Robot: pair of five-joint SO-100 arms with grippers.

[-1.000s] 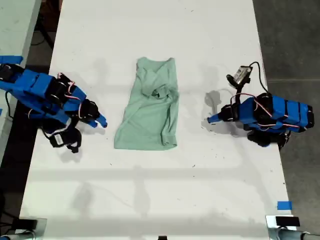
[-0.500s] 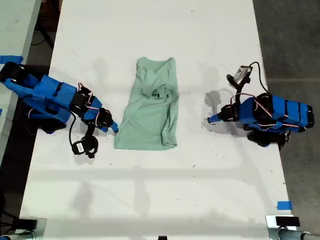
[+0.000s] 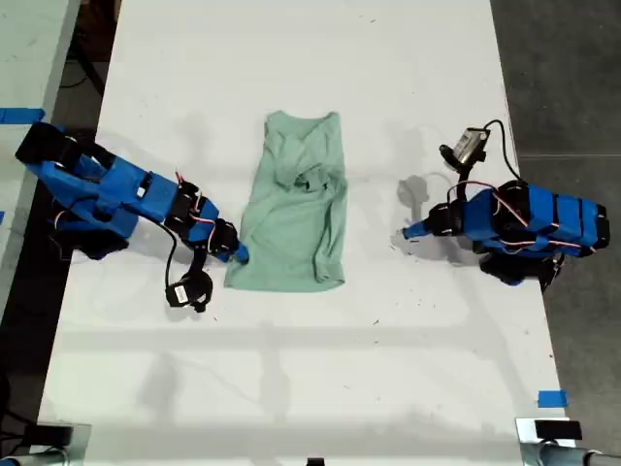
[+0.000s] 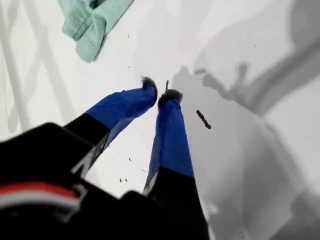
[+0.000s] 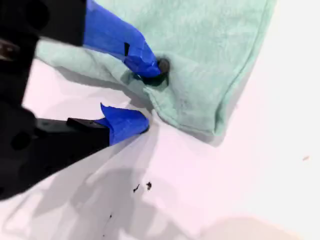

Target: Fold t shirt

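Straddling the pale mint-green wrinkled cloth t shirt's hem corner, our second claw is gaping; limp fabric, we're pinching both layers. First claw nearly closed, empty.

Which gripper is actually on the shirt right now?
My second gripper, at the exterior view's left: its open jaws straddle the t shirt corner. My first gripper sits nearly shut over bare table, clear of the cloth.

A white table with blue tape near its corner
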